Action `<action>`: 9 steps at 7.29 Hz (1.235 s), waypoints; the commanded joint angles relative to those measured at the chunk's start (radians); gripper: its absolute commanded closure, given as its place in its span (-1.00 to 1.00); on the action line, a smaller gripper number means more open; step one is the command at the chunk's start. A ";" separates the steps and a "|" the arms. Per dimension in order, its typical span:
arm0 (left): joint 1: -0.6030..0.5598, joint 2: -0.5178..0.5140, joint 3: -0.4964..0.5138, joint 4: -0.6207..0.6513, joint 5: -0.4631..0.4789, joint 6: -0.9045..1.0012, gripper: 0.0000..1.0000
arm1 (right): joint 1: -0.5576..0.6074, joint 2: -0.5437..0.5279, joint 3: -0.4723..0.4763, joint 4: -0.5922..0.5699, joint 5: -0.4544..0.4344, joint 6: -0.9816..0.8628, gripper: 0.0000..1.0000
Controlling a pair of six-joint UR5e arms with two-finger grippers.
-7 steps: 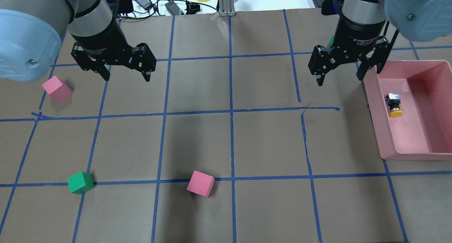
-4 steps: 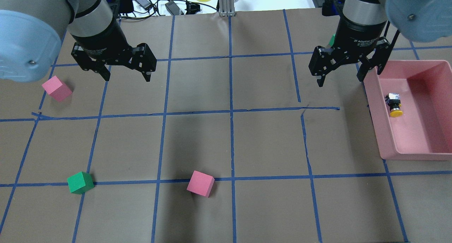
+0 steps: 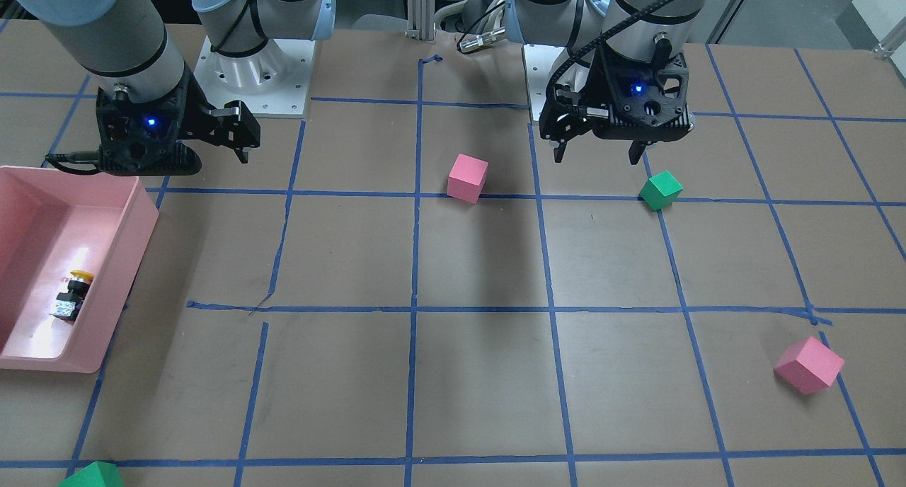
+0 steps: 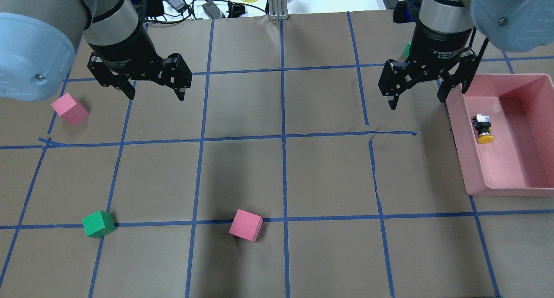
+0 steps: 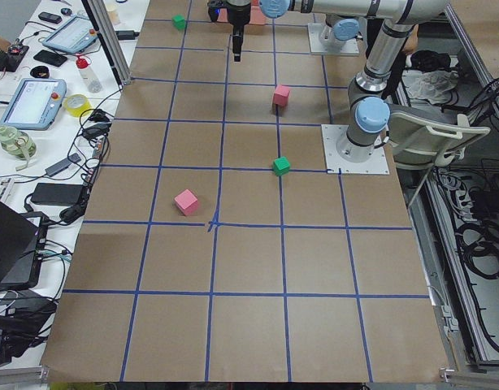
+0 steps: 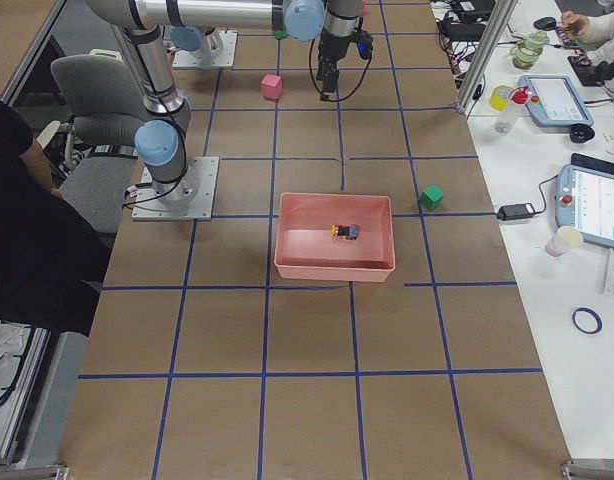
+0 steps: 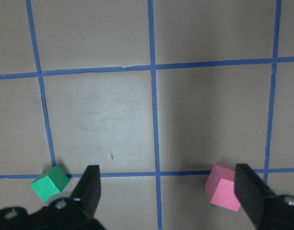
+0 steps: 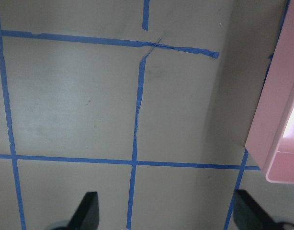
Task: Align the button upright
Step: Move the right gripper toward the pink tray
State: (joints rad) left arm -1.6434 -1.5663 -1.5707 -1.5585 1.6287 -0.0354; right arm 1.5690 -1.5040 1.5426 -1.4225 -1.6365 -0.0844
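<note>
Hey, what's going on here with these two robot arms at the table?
Nothing is being held right now. The button lies on its side inside the pink bin, not yet stood upright. The right tool hovers open over the table just beside the bin. The left tool hovers open on the far side, near a pink cube.

Left arm (image 4: 113, 21) and right arm (image 4: 446, 12) are rocking silver tubes with pale blue screw-dotted caps up top; left gripper (image 4: 156, 94) and right gripper (image 4: 416, 99) are wearing black with white lettering.
</note>
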 commanded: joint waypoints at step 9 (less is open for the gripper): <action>0.004 0.003 -0.012 0.032 0.002 0.014 -1.00 | -0.289 0.108 0.095 -0.342 -0.055 -0.030 -1.00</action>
State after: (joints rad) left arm -1.6405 -1.5632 -1.5773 -1.5449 1.6310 -0.0229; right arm 1.3795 -1.4218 1.6009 -1.6921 -1.6504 -0.0801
